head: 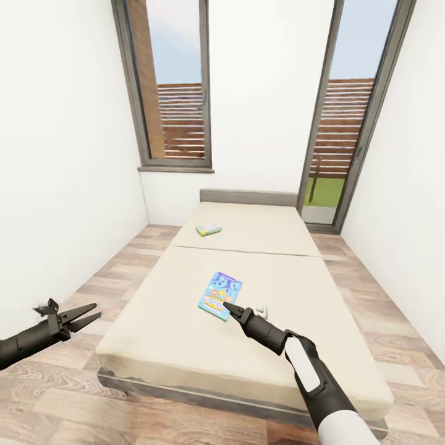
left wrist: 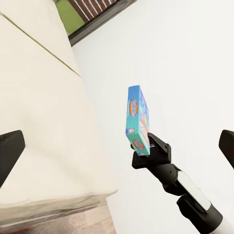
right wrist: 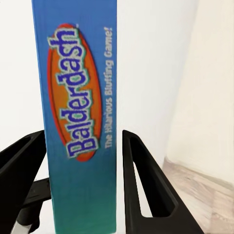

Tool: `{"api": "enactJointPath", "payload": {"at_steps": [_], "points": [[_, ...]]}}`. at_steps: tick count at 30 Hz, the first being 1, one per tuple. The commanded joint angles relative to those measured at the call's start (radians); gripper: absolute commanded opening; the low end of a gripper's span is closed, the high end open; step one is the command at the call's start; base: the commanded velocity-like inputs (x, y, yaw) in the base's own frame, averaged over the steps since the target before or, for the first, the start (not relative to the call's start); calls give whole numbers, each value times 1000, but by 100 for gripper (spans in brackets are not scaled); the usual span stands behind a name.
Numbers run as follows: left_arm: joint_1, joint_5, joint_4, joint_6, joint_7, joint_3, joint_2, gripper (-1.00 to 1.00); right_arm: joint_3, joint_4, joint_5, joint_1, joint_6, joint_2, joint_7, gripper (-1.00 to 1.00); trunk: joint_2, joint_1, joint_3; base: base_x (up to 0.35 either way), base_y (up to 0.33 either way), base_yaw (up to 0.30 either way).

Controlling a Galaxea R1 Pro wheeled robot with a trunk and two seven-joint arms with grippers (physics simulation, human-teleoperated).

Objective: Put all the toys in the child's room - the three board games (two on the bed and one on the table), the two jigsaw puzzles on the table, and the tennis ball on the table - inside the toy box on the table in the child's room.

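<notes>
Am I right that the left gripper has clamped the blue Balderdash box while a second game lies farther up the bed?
Not quite: it is the right gripper that has clamped the Balderdash box, as the right wrist view shows. The left gripper is open with nothing in it. The second game does lie farther up the bed.

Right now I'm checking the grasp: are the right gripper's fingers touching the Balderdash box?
Touching. The right wrist view shows the Balderdash box between both fingers with no gap; the left wrist view shows the right gripper holding it off the bed.
</notes>
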Motion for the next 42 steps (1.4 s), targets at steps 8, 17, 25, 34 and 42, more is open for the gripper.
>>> {"api": "enactJointPath", "payload": {"at_steps": [8,17,25,34,42], "points": [[-1,-2,0,11,-5,1,-1,100,1,-1,-4,0,6,5,-3,-100,0,0,9,0,0,204],[-1,-2,0,12,-5,3,0,100,2,0,4,0,5,13,-5,-100,0,0,10,0,0,34],[-1,-1,0,13,-5,3,1,100,2,0,5,0,5,15,-5,-100,49,-27,32,0,0,1],[-7,-2,0,61,-5,1,18,100,2,-1,2,0,6,15,-4,-100,70,-38,42,0,0,101],[-10,-1,0,76,-5,-1,53,100,2,-1,2,0,6,15,-4,-100,126,-69,67,0,0,12]]}}
